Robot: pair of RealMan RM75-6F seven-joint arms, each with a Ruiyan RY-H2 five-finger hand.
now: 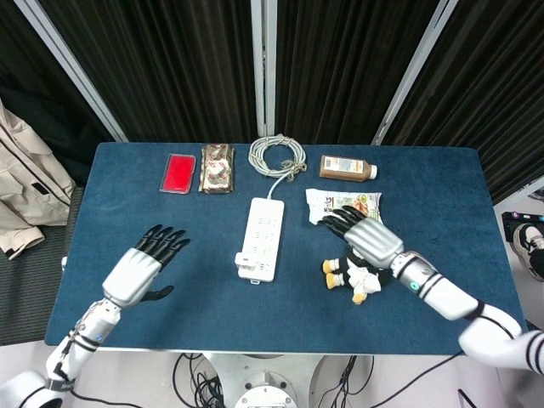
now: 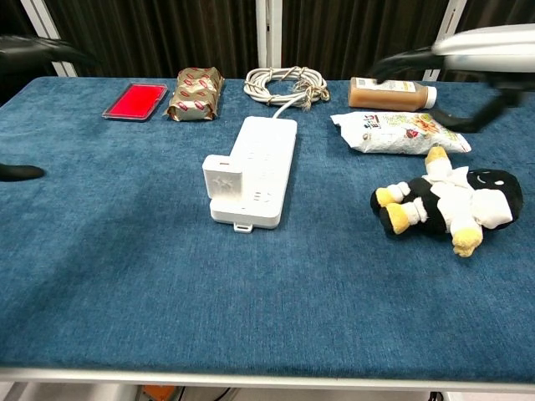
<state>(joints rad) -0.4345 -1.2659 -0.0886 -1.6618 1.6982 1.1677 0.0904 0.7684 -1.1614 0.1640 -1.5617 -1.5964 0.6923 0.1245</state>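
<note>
My right hand (image 1: 365, 235) hovers open, fingers spread, above the black-and-white plush penguin (image 1: 361, 274) and the near edge of the white snack bag (image 1: 343, 201); in the chest view the right hand (image 2: 476, 42) shows at the top right, above the plush penguin (image 2: 447, 200). My left hand (image 1: 142, 265) is open over bare blue cloth at the left, holding nothing; in the chest view only dark fingers (image 2: 21, 172) show at the left edge. A white power strip (image 1: 262, 237) with an adapter plugged in lies at the centre.
Along the far side lie a red flat case (image 1: 178, 173), a brown wrapped snack (image 1: 217, 168), the strip's coiled cable (image 1: 276, 155) and a brown bottle (image 1: 347, 167) on its side. The blue table (image 1: 170, 221) ends near both arms. A jacket (image 1: 25, 191) hangs off to the left.
</note>
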